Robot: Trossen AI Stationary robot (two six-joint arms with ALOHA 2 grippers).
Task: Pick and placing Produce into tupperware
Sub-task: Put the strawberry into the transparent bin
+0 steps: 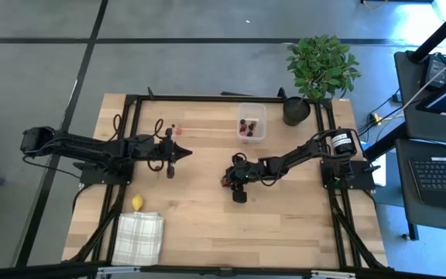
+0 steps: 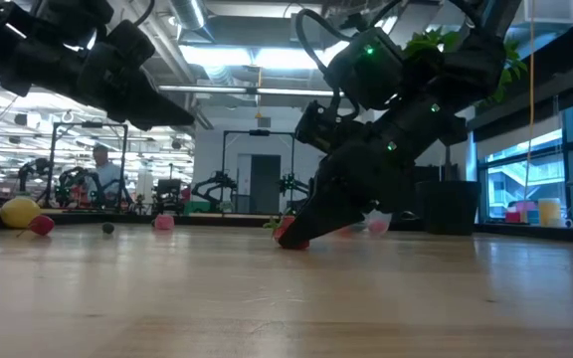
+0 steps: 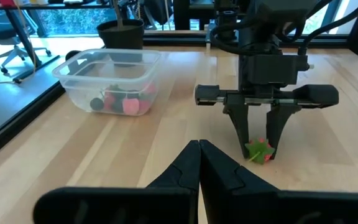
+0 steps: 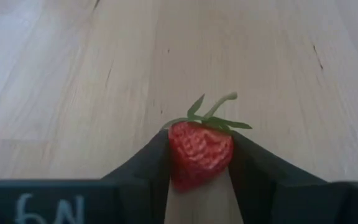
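The right gripper point(image 3: 258, 149) is low on the table point(image 1: 285, 217), its jaws squeezing a strawberry point(image 4: 199, 151) so it can lift it; the clear box point(image 1: 252, 122) waits near the far edge, some fruit already inside; the left gripper point(image 1: 170, 167) hangs shut, out of the way.

Red strawberry point(image 4: 199, 152) (green-stemmed) on table; clear tupperware point(image 3: 110, 79) holds berries.

Tupperware point(image 1: 252, 122) contents too small to identify; strawberry point(image 4: 200, 151) underside hidden.
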